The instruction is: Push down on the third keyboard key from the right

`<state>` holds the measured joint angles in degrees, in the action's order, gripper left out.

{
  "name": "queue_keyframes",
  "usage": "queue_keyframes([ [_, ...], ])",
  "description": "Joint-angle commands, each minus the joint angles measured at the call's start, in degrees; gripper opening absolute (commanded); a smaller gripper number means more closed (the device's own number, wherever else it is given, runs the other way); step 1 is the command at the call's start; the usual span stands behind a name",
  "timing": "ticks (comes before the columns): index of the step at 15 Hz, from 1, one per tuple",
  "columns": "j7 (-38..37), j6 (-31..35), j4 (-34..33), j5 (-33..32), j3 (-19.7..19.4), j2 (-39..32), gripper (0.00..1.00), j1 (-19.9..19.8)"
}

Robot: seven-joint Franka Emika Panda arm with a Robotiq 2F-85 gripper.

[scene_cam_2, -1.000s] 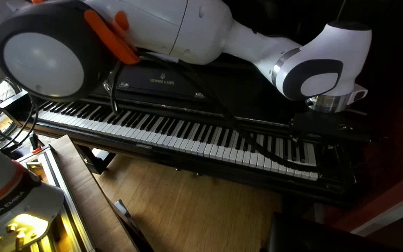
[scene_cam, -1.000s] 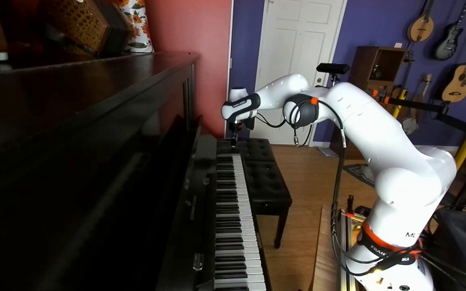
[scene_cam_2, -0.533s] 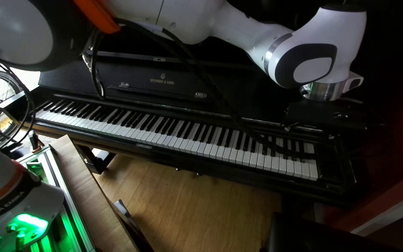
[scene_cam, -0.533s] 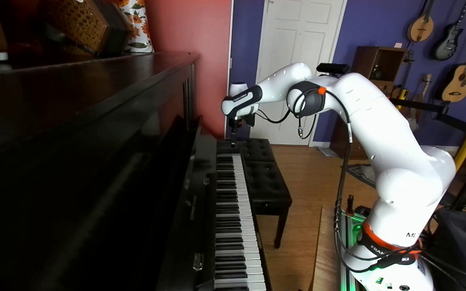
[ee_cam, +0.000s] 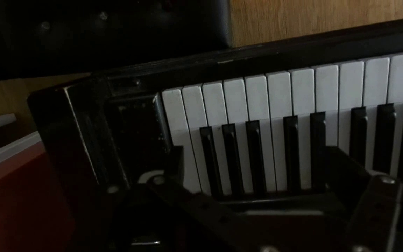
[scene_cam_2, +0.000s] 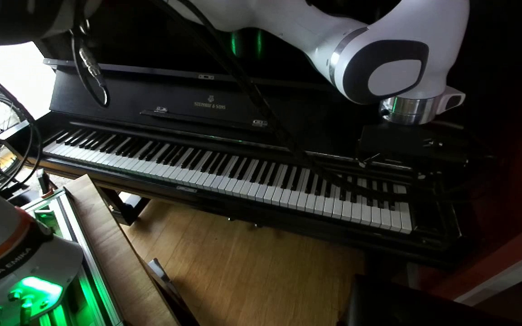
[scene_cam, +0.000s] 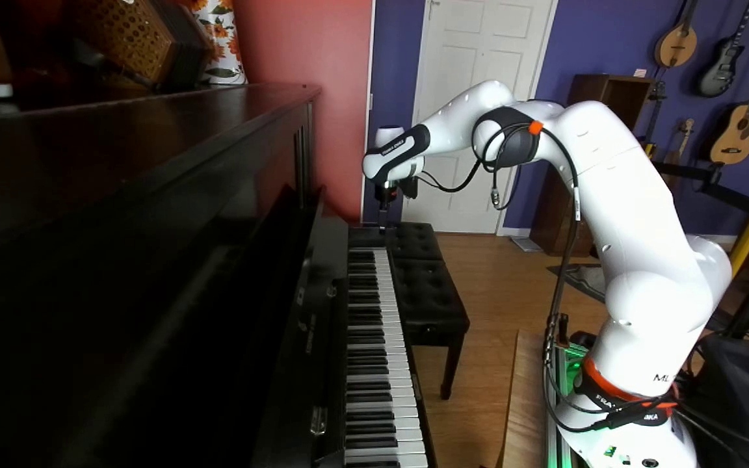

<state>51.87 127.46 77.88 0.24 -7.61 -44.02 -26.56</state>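
A robot gripper (ee_cam: 254, 157), its fingers (ee_cam: 177, 162) spread wide and empty, hangs over the right-hand end of the keyboard (scene_cam_2: 231, 183) in a dark piano (scene_cam_2: 224, 117), likely placed to bring a fingertip above the third white key (ee_cam: 215, 101) for a downward press.

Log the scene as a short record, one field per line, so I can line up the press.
Tool: open, jaws spread, holding nothing
Position: above the right end of the keyboard
Contact: none visible
Target key: third white from the right end, which is third from the left in the wrist view
Alignment: target shows in the gap between the jaws in the wrist view
Key state: none looks pressed
Bench: black, padded, on the player's side near the right end
Base light: green
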Motion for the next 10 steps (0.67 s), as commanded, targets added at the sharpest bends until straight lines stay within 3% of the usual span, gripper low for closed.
queue_keyframes([
  [1,-1.23,3.09,8.38,-1.23,-1.39,5.71,1.0,0.99],
  [6,-2.71,3.86,13.18,-1.85,-1.41,9.69,1.0,0.53],
  [7,-1.33,1.89,8.05,-1.08,-0.52,6.43,1.0,-0.22],
  [10,-1.53,1.98,9.9,-1.02,-0.69,7.97,1.0,-0.17],
])
